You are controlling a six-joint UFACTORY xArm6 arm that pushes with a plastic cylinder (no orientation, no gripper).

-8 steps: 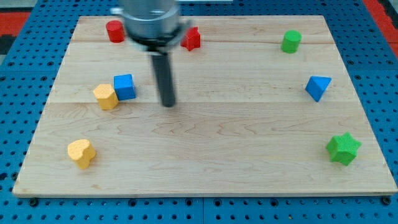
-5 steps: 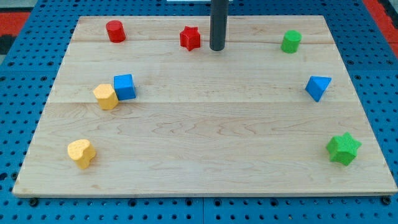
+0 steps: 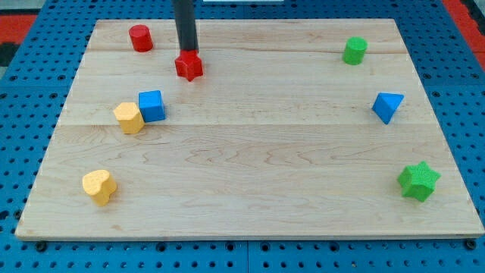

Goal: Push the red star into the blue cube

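- Pushing phase, I'd say: my tip [image 3: 186, 52] sits right at the top edge of the red star [image 3: 189, 66], touching or as good as, on the side facing the view's top.
- No jaws here, just a bare rod, so nothing is grasped; it only leans on the star.
- The star is in the upper left part of the board, with the blue cube [image 3: 151, 105] below it and a bit to the view's left, near but not touching.
- Next move, my guess: shove down and leftward. The tip probably needs to shift slightly to the star's upper right, so the push lines up with the cube.
- Heads up: a yellow block [image 3: 129, 117] is snug against the cube's left side, so it may get nudged too.
- Surface is a pale wooden board [image 3: 250, 159] on a blue pegboard [image 3: 23, 152]; looks smooth and flat.
- The red cylinder [image 3: 139, 37] sits well clear at the top left.
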